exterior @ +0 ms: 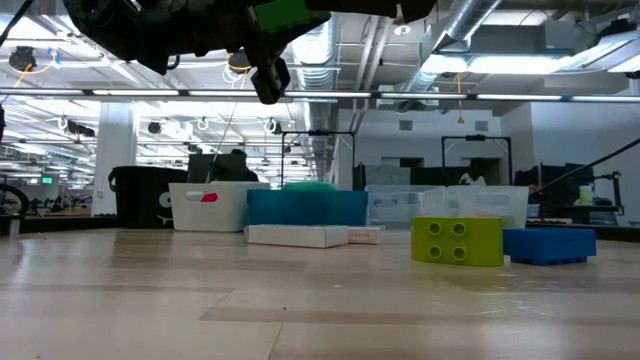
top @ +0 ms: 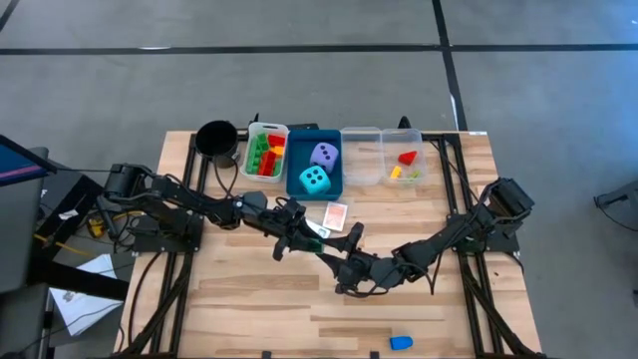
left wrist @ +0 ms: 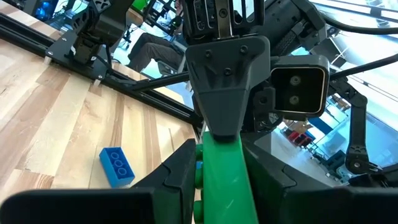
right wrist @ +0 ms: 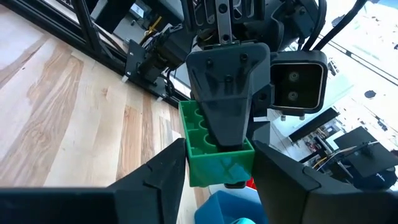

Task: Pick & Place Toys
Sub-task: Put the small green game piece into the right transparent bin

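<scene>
Mid-desk handover: left claw (top: 321, 235) pinches the green brick (right wrist: 214, 149), right claw (top: 344, 261) part-spread around it, should clamp firmly before release, then carry toward twelve o'clock.

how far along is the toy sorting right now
Partly done. The cyan soft die and lavender soft die sit in the blue tray, with plastic bricks in the white tray. In hand: a green plastic brick passing between left gripper and right gripper. Left: blue brick, card pack.
</scene>
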Controlling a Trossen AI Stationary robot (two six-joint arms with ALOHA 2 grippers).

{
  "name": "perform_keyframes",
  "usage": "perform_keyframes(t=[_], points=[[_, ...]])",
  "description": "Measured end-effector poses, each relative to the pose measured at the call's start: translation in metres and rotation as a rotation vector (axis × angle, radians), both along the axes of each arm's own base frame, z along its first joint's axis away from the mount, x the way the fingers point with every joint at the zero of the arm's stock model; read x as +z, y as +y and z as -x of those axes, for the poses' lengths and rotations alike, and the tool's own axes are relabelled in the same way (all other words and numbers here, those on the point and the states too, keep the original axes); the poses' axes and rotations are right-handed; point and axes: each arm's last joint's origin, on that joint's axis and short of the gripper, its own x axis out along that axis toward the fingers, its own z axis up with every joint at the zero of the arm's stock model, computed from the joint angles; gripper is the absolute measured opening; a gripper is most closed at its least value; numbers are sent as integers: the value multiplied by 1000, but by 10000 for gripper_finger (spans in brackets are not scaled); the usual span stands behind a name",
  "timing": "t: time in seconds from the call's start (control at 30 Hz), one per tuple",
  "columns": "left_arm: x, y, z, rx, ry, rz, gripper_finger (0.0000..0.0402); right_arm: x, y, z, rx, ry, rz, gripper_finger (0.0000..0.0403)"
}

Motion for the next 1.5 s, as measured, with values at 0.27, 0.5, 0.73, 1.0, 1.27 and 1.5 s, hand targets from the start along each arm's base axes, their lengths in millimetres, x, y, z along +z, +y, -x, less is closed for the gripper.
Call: perform_keyframes(t=[0.27,0.5,0.73,1.0,1.27,1.5], points=[[-1,0,0,1,3,-1,98,-1,-2,-1,-10,12,-8,149],[7,0,0,3,-77,-22,158,-4,-5,-1,-22,18,-21,131],[17,12,7,-49,-88,-68,240,-3,-2,1,-44,12,-16,131],[47,37,47,-16,-7,-194,301,-4,12,16,-254,-2,55,141],[70,39,78,62,-35,-291,301,0,8,29,-595,-123,38,133],[67,39,79,60,-17,-321,297,-5,-46,18,-755,-213,-49,143]])
